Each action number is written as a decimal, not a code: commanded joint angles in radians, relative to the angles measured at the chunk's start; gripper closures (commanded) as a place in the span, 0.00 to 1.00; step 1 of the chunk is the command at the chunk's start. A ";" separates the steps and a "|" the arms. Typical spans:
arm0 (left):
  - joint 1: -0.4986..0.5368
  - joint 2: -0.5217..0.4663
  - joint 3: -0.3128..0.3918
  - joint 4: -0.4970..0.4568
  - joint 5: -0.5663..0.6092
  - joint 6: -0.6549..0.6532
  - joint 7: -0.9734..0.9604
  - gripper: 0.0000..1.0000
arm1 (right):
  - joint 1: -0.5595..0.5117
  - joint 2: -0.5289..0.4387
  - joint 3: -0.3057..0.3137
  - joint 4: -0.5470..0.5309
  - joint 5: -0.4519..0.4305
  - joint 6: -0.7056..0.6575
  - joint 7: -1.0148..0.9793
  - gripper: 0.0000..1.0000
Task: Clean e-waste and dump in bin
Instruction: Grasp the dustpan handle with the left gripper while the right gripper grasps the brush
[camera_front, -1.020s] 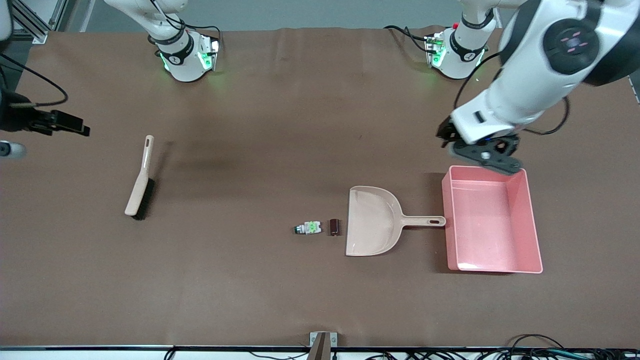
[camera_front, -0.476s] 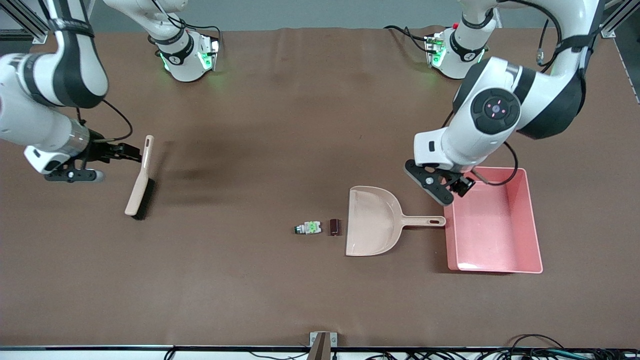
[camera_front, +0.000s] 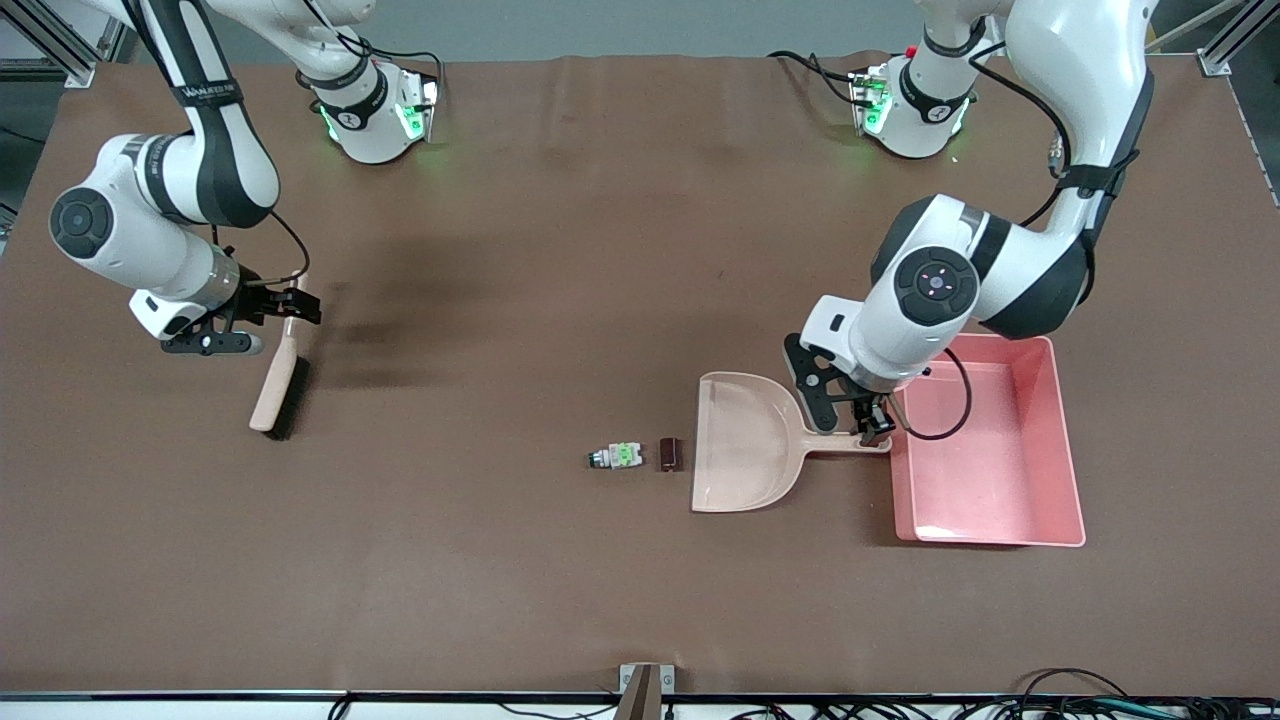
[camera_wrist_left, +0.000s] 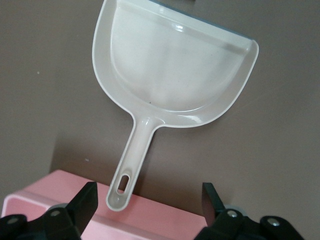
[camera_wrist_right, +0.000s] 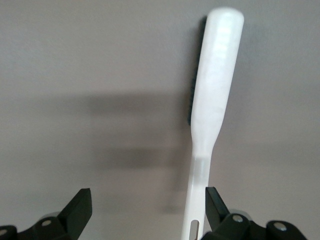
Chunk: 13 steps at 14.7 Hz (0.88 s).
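The left gripper (camera_front: 868, 420) has dropped from above the bin's rim a second ago to just over the end of the dustpan (camera_front: 745, 445) handle, fingers spread wide — the left wrist view shows the handle (camera_wrist_left: 131, 167) lying between the two open tips, not yet pinched. The right gripper (camera_front: 285, 308) has swung in from the table's edge to the handle end of the brush (camera_front: 278, 365), and its fingers also stand apart, one tip close against the handle (camera_wrist_right: 197, 210) in the right wrist view. Both moves look like the run-up to picking up the sweeping tools; nothing is held yet.

The left arm arches down from its base with the wrist bent steeply over the bin's corner; the right arm folds low toward its end of the table.

The e-waste — the white-and-green component (camera_front: 616, 456) and the dark block (camera_front: 668, 453) — lies just beside the dustpan's mouth, unswept. The pink bin (camera_front: 1060, 440) sits at the handle's end, with nothing visible inside.
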<state>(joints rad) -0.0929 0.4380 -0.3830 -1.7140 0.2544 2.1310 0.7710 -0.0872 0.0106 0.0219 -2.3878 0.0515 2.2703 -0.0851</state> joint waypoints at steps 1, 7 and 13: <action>-0.002 0.007 -0.005 -0.047 0.080 0.050 0.040 0.12 | -0.026 0.018 0.001 -0.025 -0.012 0.023 -0.012 0.00; -0.010 0.136 -0.004 0.045 0.172 0.052 0.105 0.17 | -0.046 0.075 0.001 -0.025 -0.012 0.061 -0.018 0.00; -0.039 0.226 -0.004 0.117 0.219 0.052 0.093 0.21 | -0.112 0.135 0.001 -0.025 -0.012 0.112 -0.080 0.00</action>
<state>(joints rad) -0.1243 0.6239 -0.3857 -1.6391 0.4463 2.1886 0.8637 -0.1542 0.1315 0.0142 -2.4044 0.0512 2.3627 -0.1203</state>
